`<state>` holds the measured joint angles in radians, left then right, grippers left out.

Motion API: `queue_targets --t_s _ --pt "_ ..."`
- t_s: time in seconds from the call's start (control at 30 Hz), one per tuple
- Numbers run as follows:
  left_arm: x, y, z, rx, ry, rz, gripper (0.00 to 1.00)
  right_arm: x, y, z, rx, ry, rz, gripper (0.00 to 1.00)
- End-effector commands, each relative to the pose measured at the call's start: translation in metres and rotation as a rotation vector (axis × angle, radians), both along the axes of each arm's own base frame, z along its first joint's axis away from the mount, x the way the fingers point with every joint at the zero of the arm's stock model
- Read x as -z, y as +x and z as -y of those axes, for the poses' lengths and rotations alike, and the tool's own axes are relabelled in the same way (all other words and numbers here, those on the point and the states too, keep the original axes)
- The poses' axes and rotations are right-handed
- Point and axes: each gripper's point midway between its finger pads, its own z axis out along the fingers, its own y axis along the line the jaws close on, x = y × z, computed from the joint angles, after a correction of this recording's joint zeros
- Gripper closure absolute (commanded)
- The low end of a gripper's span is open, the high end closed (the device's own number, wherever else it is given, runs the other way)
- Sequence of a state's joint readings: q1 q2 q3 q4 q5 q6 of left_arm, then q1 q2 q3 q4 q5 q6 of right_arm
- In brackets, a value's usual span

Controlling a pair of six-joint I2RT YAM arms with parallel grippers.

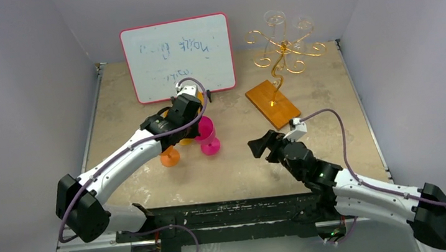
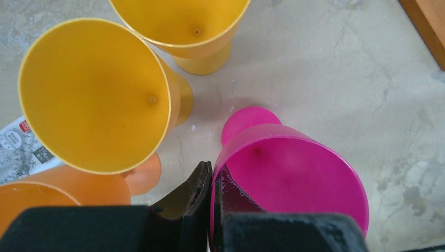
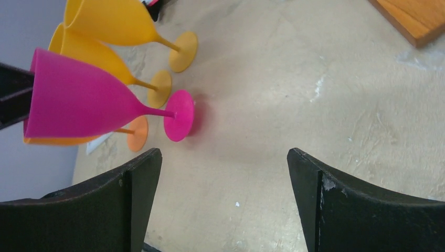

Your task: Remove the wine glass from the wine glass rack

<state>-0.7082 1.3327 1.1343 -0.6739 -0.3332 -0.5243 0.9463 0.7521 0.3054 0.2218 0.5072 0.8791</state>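
Pink glass pinched by left hand beside two yellow glasses, one orange glass; right hand spread.

A red-framed whiteboard (faint scribbles on it) stands at the back of the beige table.

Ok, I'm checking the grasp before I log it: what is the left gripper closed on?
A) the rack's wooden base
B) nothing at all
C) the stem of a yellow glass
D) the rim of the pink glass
D: the left wrist view shows the left gripper pinched shut on the rim of the pink glass.
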Motion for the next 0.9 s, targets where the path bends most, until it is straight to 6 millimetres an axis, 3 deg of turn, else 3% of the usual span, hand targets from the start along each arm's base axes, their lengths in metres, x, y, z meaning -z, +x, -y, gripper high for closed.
queue_targets --t_s 0.0,0.37,0.5,0.87 --pt "-0.018 0.028 0.001 -0.041 0.039 0.111 1.0 0.007 -0.003 -0.003 0.023 0.211 -0.122 0.08" --pt "-0.002 0.046 0.013 -0.056 0.063 0.094 1.0 0.007 -0.005 0.004 0.04 0.235 -0.127 0.08" --pt "-0.002 0.048 0.007 -0.088 0.094 0.095 0.88 0.013 -0.006 0.007 0.043 0.203 -0.142 0.08" --pt "-0.019 0.049 0.008 -0.084 0.075 0.108 0.76 0.011 -0.005 0.011 0.056 0.189 -0.138 0.08"
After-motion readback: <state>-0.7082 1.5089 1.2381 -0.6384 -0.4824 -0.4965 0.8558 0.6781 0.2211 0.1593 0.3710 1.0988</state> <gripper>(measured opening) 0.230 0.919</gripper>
